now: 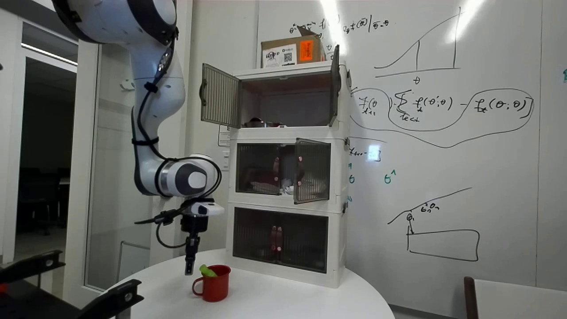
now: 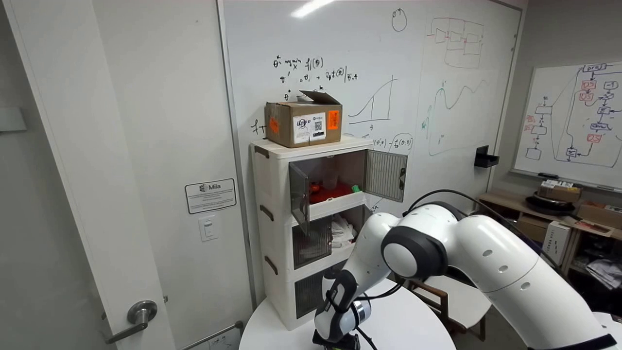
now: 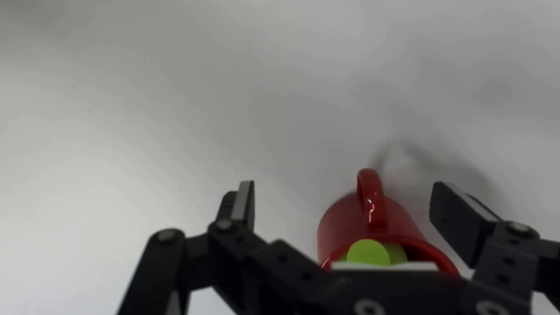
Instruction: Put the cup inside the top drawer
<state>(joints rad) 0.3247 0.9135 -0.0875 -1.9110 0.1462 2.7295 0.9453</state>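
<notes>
the red, handled cup (image 1: 218,287) stands upright on the tabletop (image 1: 283,299); the top drawer (image 1: 292,108) has both ribbed doors (image 1: 220,96) open, its dim inside hard to make out.

One robot arm (image 1: 159,91), one gripper (image 3: 348,212) with two fingers (image 3: 455,223), one red mug (image 1: 218,288) and one round table (image 1: 274,301) are in view. One cabinet (image 1: 288,134), topped by one cardboard box (image 2: 311,127), has six doors (image 1: 220,99): two at the top drawer (image 1: 292,107), two at each of two lower compartments (image 1: 335,241).
</notes>
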